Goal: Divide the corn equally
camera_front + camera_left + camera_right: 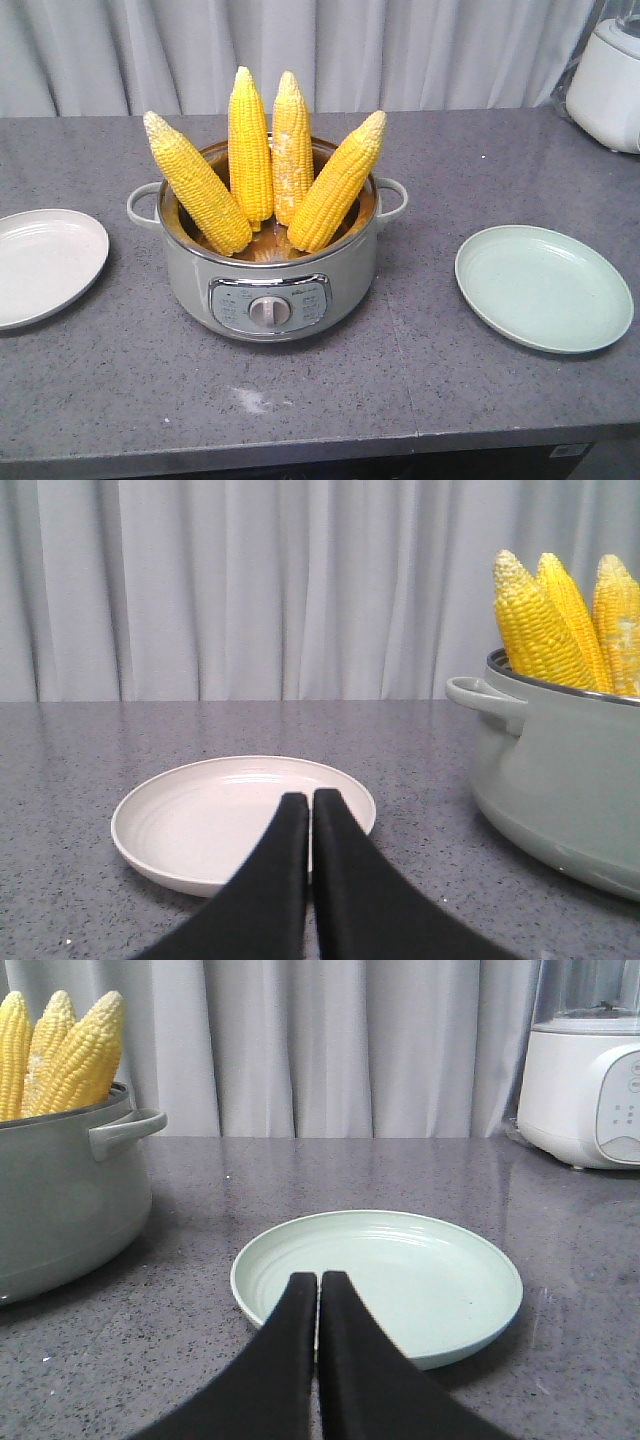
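Corn (249,140), four cobs, stands in one pot (190,280) between two plates (45,265) (545,290); left tool (310,805) and right tool (318,1285) pinched together.

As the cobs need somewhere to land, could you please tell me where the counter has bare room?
Bare: the white plate left of the pot, the green plate right of it, the counter between pot and each plate and along the front. Crowded: the pot, holding four corn cobs; a blender sits at the back right corner.

corn (250,140) upright in pot (190,280) | left plate (45,265) pot's left | right plate (545,290) pot's right
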